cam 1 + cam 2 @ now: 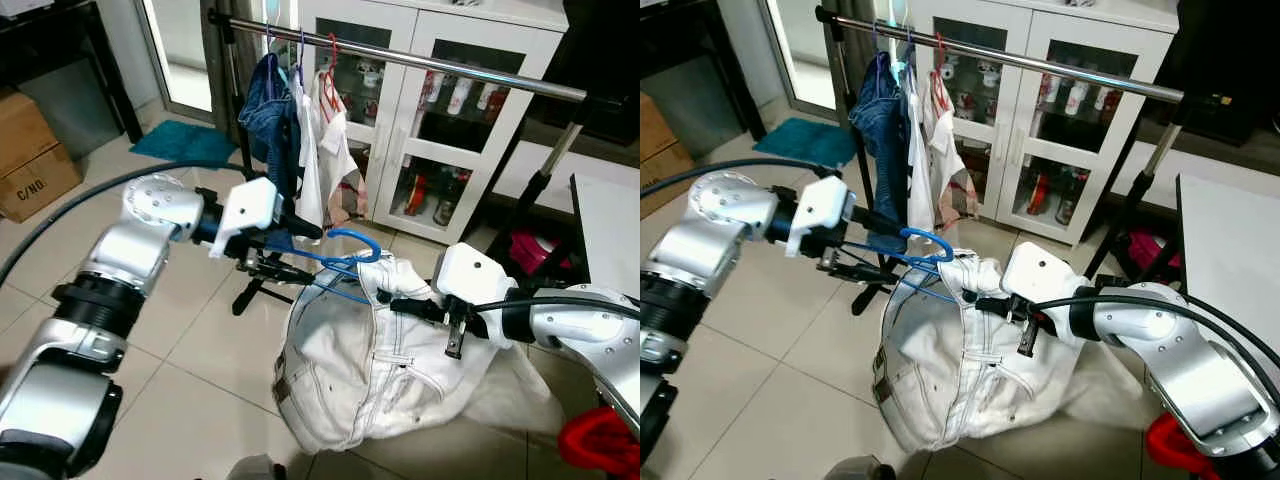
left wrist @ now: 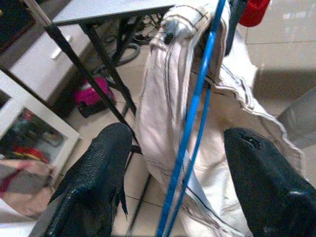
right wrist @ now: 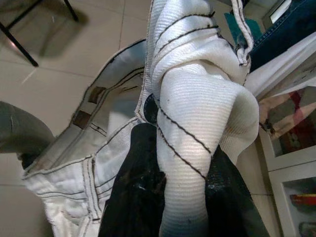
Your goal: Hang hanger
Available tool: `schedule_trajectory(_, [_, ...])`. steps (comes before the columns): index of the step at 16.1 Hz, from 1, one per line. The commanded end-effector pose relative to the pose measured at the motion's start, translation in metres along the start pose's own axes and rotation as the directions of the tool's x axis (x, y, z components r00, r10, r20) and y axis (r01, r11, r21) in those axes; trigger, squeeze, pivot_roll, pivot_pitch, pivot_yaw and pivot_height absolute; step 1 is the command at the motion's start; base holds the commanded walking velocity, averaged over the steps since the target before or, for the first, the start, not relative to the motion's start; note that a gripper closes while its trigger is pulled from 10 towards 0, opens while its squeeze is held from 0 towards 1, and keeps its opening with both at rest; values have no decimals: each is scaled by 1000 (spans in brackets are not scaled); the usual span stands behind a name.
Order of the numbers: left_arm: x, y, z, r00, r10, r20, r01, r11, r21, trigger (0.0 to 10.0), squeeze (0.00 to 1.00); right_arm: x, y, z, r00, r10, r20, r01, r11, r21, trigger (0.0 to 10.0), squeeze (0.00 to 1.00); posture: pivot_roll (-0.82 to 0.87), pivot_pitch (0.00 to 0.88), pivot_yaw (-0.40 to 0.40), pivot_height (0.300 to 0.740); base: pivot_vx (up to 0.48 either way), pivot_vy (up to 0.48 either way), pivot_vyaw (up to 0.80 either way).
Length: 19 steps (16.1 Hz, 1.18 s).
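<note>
Blue hanger [image 1: 352, 262] w/ white jeans [image 1: 375, 350] hangs low, below and in front of rail [image 1: 420, 62]. Left pincer [image 1: 300, 250] nearer hook, fingers apart around wire; right pincer [image 1: 405, 305] clamps waistband. Hook must go up.

Bare rail [image 1: 470, 72] lies right of hung clothes [image 1: 300, 130]; cabinet [image 1: 440, 140] stands behind.

Blue hanger [image 1: 352, 262], white jeans [image 1: 370, 365] with dark contrast stitching, both claws black. Denim-blue jeans [image 1: 270, 118] on the silver rail [image 1: 420, 62], teal mat [image 1: 183, 141] on beige floor tiles [image 1: 190, 380].
</note>
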<state>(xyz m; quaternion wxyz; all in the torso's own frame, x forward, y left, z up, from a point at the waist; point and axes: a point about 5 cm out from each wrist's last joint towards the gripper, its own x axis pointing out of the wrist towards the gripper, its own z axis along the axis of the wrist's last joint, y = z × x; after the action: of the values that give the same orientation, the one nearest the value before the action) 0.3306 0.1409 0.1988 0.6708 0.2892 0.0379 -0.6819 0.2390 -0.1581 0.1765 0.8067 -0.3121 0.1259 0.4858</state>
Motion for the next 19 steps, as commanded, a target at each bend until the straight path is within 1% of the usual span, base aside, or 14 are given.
schedule_trajectory(1, [5,2,1,1000,4,4,-4,1000,26,0,0,-4,-2,12,1000,0,21,1,997,-74,0,0,38,0,22,740,0,0,0])
schedule_trajectory(3, [9,1,-1,1000,-3,6,3,1000,27,0,0,-3,-1,12,1000,6,19,-4,997,-80,0,0,38,0,22,740,0,0,0])
schedule_trajectory(5, [13,3,2,999,6,51,-6,1000,13,0,0,-2,0,13,1000,9,21,-7,996,-86,0,0,36,0,23,740,0,0,0])
schedule_trajectory(6, [13,4,3,998,6,59,-7,1000,11,0,0,-2,0,14,1000,8,21,-6,996,-88,0,0,34,0,24,740,0,0,0])
schedule_trajectory(14, [15,0,0,998,-8,68,6,999,33,0,0,-2,-2,15,1000,5,26,-3,996,-90,0,0,38,0,20,740,0,0,0])
schedule_trajectory(19, [21,-9,-5,997,-53,61,51,998,38,0,0,-2,-5,20,999,7,50,-3,996,-85,0,0,38,0,19,740,0,0,0])
